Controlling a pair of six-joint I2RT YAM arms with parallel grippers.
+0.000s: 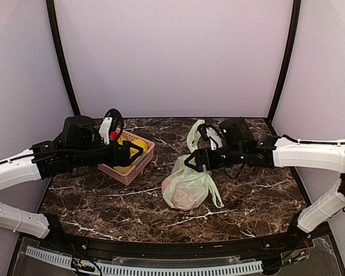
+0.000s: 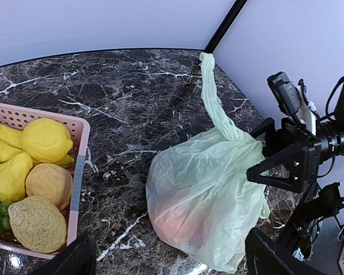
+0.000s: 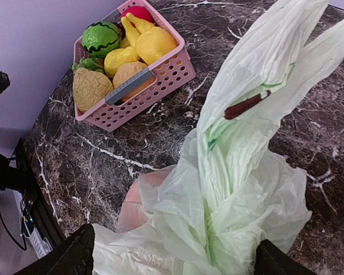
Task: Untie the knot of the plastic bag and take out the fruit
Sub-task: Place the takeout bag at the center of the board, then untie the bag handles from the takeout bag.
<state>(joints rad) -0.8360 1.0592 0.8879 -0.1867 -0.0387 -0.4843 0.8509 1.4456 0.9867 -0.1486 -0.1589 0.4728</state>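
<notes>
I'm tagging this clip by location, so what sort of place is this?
Likely a robot test booth: plain lilac walls close in a marble-look table, two robot arms reach over it, and a pink basket holds toy fruit.

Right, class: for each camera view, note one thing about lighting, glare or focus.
Top external view: soft, even light, no hard shadows around the plastic bag. Left wrist view: small bright glints on the glossy table near the bottom edge; the basket looks crisp. Right wrist view: the bag fills part of the frame, translucent, a pinkish shape showing through.
</notes>
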